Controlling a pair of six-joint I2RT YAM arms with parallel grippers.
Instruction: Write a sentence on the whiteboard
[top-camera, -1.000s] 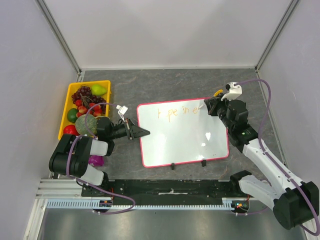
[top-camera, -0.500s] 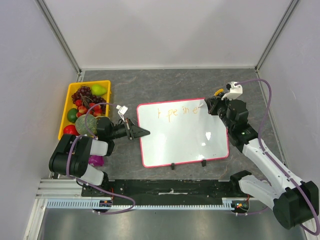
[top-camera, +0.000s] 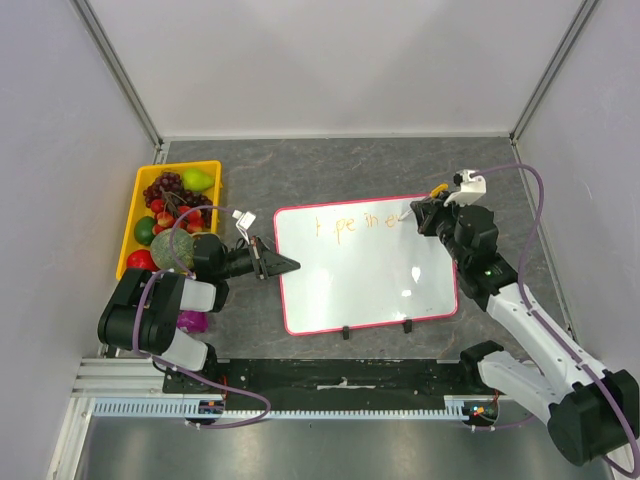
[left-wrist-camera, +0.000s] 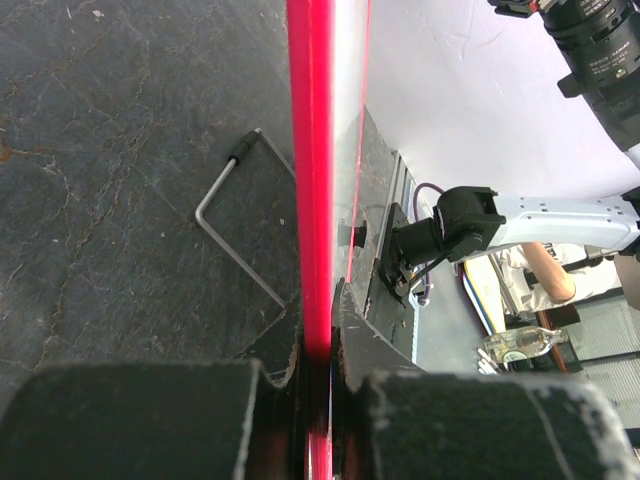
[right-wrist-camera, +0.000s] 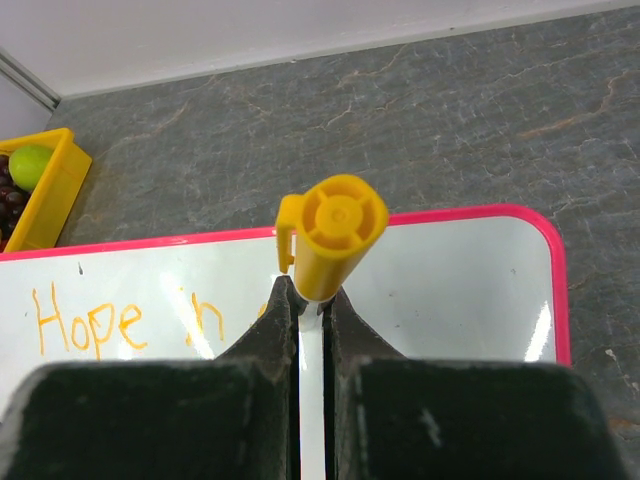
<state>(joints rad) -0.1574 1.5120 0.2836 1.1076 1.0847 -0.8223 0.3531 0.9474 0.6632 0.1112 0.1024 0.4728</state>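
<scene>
The whiteboard (top-camera: 365, 275), white with a pink-red frame, stands propped at a slant on the grey table. Orange writing (top-camera: 350, 226) along its top reads about "Hope in e"; it also shows in the right wrist view (right-wrist-camera: 90, 322). My left gripper (top-camera: 290, 265) is shut on the board's left edge; the left wrist view shows its jaws pinching the red frame (left-wrist-camera: 312, 180). My right gripper (top-camera: 418, 213) is shut on a marker with a yellow cap (right-wrist-camera: 335, 235), tip down on the board's top right, just right of the writing.
A yellow tray (top-camera: 135, 215) of fruit stands at the left, behind the left arm. A purple fruit (top-camera: 191, 321) lies by the left arm's base. The board's two black feet (top-camera: 375, 328) face the near edge. A thin metal stand (left-wrist-camera: 235, 225) lies under the board.
The right gripper and marker have shifted slightly right and down at the end of the writing. The left arm and the board have not moved.
</scene>
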